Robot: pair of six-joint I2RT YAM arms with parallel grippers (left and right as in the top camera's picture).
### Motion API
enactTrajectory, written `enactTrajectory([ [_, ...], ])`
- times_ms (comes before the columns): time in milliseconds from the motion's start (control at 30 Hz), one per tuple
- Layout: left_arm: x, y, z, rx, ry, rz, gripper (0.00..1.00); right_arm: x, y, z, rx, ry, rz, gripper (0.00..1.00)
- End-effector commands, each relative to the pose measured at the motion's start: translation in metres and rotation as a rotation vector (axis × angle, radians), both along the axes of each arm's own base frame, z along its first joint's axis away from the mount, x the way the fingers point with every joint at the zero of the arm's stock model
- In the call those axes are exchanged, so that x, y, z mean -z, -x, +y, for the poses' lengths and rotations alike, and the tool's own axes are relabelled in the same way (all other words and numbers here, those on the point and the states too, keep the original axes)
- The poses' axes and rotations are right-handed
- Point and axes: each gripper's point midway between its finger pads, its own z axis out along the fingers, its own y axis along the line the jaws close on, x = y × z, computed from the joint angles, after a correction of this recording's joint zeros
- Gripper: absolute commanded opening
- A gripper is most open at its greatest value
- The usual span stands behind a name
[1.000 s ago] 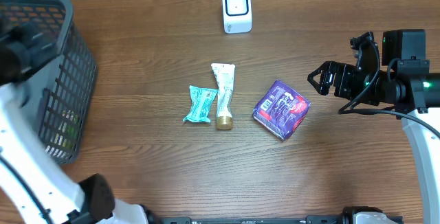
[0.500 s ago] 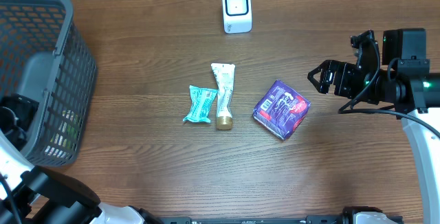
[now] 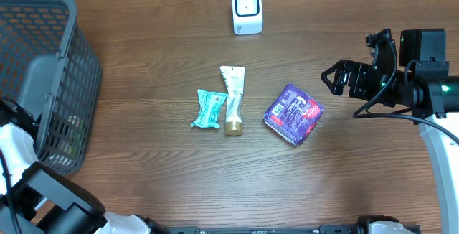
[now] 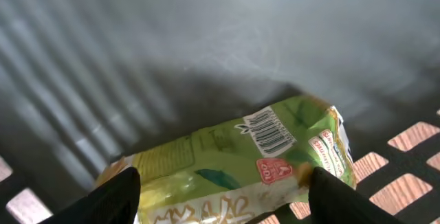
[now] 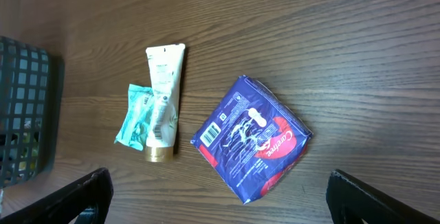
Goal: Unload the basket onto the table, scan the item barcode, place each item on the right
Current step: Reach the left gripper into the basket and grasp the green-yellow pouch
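We take the green packet in the basket as the next item. The purple packet lies flat right of table centre, turned diagonally, near and to the left of the right gripper [image 3: 328, 81], whose jaws stand wide and empty. The scanner [image 3: 247, 9] stands at the far edge, left of the packet. The left gripper [image 4: 220, 200], fingers spread and holding nothing, hangs inside the basket [image 3: 43, 4] over the green packet [image 4: 275, 148], so the left arm is nearer.

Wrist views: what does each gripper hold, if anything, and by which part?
Right gripper: open, holding nothing. Left gripper: fingers flank the green packet's ends in the basket; a grip cannot be told.
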Motion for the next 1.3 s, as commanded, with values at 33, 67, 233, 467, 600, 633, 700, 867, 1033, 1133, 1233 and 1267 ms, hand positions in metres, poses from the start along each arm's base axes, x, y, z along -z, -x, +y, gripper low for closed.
enactTrajectory([
  [33, 0.015, 0.005, -0.012, 0.089, 0.008, 0.030, 0.70, -0.010, -0.004, 0.002, -0.011, -0.001, -0.036, 1.00],
  [67, 0.014, 0.003, -0.010, 0.100, -0.002, 0.026, 0.68, -0.010, -0.004, 0.002, -0.011, -0.001, -0.036, 1.00],
  [233, 0.012, -0.003, -0.004, 0.180, -0.055, 0.015, 0.67, -0.010, -0.003, 0.003, -0.011, -0.002, -0.035, 1.00],
  [467, 0.011, -0.007, 0.001, 0.373, -0.135, 0.033, 0.75, -0.010, -0.003, 0.003, -0.011, -0.002, -0.034, 1.00],
  [600, 0.018, -0.003, -0.005, 0.479, -0.142, 0.060, 0.81, -0.010, -0.002, 0.003, -0.011, -0.002, -0.028, 1.00],
  [633, 0.019, -0.004, -0.008, 0.522, -0.138, 0.056, 0.84, -0.009, -0.002, 0.003, -0.011, -0.003, -0.027, 1.00],
  [700, 0.019, -0.005, -0.009, 0.554, -0.144, 0.054, 0.85, -0.010, -0.002, 0.003, -0.008, -0.004, -0.026, 1.00],
  [867, 0.025, -0.008, -0.006, 0.674, -0.178, 0.071, 0.77, -0.011, -0.004, 0.002, -0.008, -0.003, -0.035, 1.00],
  [1033, 0.045, -0.016, -0.018, 0.732, -0.108, 0.018, 0.76, -0.011, -0.004, 0.002, -0.008, -0.003, -0.038, 1.00],
  [1133, 0.060, -0.015, -0.021, 0.735, -0.069, 0.024, 0.54, -0.011, -0.004, 0.003, -0.008, -0.004, -0.038, 1.00],
  [1233, 0.057, -0.021, -0.015, 0.733, -0.097, 0.013, 0.15, -0.011, -0.004, 0.003, -0.008, -0.004, -0.039, 1.00],
  [1267, 0.055, -0.022, -0.012, 0.731, -0.110, 0.016, 0.07, -0.011, -0.004, 0.003, -0.008, -0.004, -0.039, 1.00],
])
